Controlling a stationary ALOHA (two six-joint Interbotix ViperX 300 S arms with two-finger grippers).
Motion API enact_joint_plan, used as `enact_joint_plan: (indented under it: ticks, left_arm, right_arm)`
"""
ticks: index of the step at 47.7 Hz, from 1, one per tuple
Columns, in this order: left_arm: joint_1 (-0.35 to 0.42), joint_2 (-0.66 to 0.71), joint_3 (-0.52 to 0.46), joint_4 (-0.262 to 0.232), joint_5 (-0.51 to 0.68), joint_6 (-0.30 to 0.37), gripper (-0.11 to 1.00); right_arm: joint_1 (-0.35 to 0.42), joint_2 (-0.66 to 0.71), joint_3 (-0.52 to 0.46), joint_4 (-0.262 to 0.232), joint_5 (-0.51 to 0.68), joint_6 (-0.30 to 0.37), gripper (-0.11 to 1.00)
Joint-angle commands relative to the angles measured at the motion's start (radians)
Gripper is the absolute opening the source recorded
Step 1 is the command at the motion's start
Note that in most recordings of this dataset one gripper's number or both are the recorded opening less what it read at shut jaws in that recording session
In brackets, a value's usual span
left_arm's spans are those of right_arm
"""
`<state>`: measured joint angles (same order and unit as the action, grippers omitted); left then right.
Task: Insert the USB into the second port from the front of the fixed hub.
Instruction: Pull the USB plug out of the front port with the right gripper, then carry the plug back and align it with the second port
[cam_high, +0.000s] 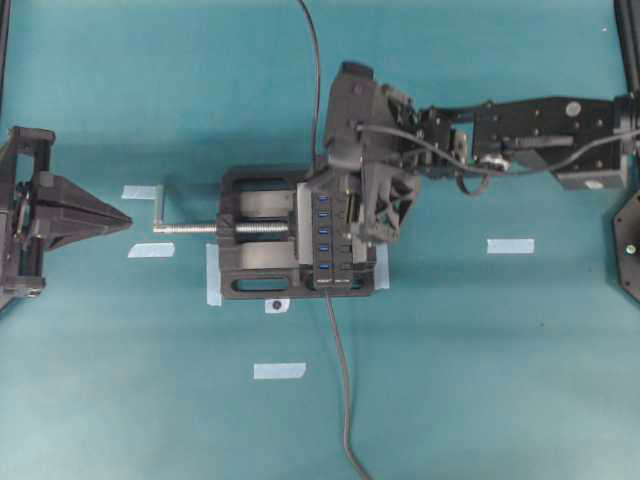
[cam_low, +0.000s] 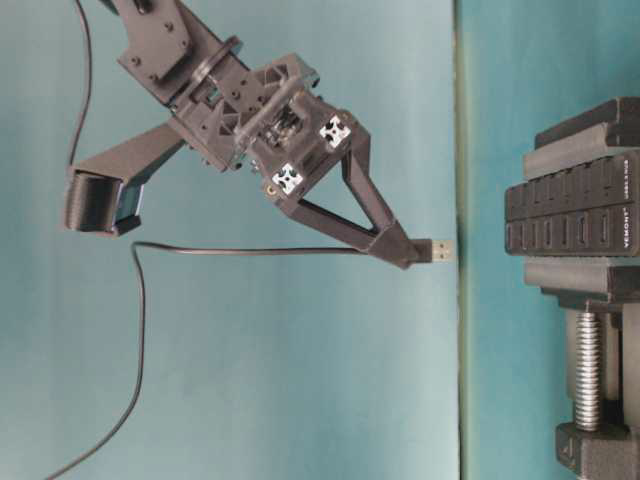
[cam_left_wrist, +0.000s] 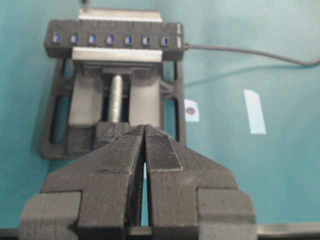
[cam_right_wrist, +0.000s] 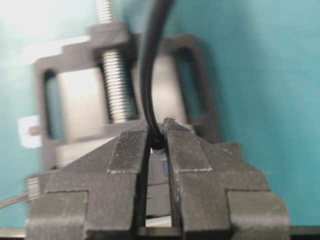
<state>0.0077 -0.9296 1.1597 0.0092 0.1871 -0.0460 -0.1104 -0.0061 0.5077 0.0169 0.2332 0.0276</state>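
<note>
The fixed hub (cam_high: 334, 240) is a long black bar with a row of blue slots, clamped in the black bench vise (cam_high: 262, 235). It also shows in the left wrist view (cam_left_wrist: 112, 39) and the table-level view (cam_low: 575, 215). My right gripper (cam_high: 358, 207) hovers over the hub, shut on the USB (cam_low: 443, 250), whose metal tip points at the hub's face with a clear gap between them. The USB's cable (cam_right_wrist: 150, 60) rises from between the shut fingers (cam_right_wrist: 187, 150). My left gripper (cam_left_wrist: 145, 131) is shut and empty, well to the left of the vise.
The vise's silver screw and crank (cam_high: 180, 227) stick out toward my left gripper. The hub's own lead (cam_high: 343, 400) runs to the front table edge. Pale tape strips (cam_high: 510, 245) (cam_high: 279, 370) lie on the teal table. The USB cable trails back (cam_high: 312, 60).
</note>
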Motion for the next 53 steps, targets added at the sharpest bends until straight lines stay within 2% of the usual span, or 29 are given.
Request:
enact_joint_plan:
  ticks: [1, 13, 53]
  left_arm:
    - [0.003, 0.005, -0.012, 0.002, -0.009, 0.0, 0.0]
    - [0.003, 0.005, -0.014, 0.002, -0.014, -0.002, 0.0]
    - [0.003, 0.005, -0.012, 0.002, -0.015, -0.002, 0.0]
  right_arm:
    - [0.015, -0.032, -0.012, 0.002, -0.003, 0.011, 0.08]
    - [0.04, -0.031, -0.008, 0.002, -0.008, 0.043, 0.08]
    - [0.084, -0.014, 0.061, 0.002, -0.087, 0.046, 0.08]
